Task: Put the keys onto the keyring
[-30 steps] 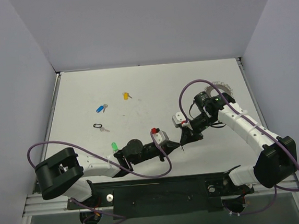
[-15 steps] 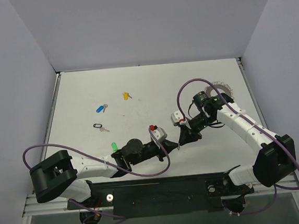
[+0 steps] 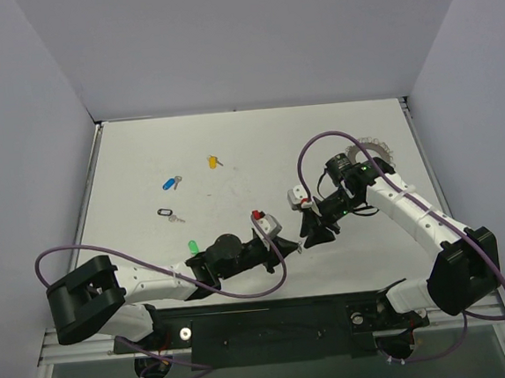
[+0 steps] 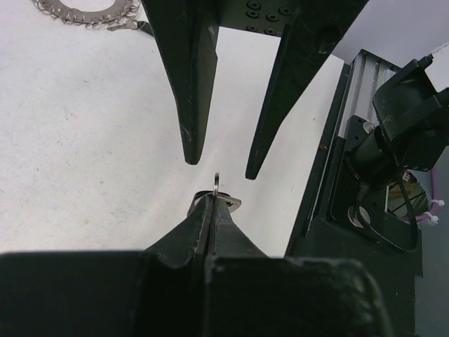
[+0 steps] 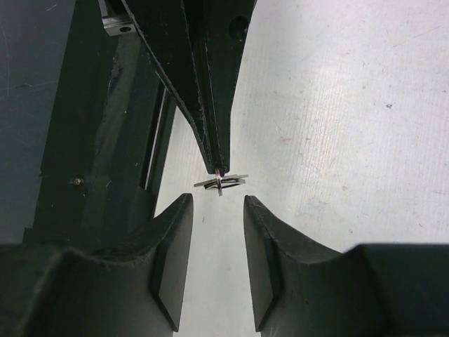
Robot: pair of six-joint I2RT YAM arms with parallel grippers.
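A: First entry, table. Next, the keyring?
B: It lies flat at the far right, behind the right arm and well apart from both grippers.
A: And the right gripper?
B: Its jaws are parted with nothing between them. That arm is nearer the ring.
A: The left gripper?
B: Pinched closed on a silver key, blade lying crosswise, just ahead of the right jaws' gap.
A: The loose keys?
B: Far left.
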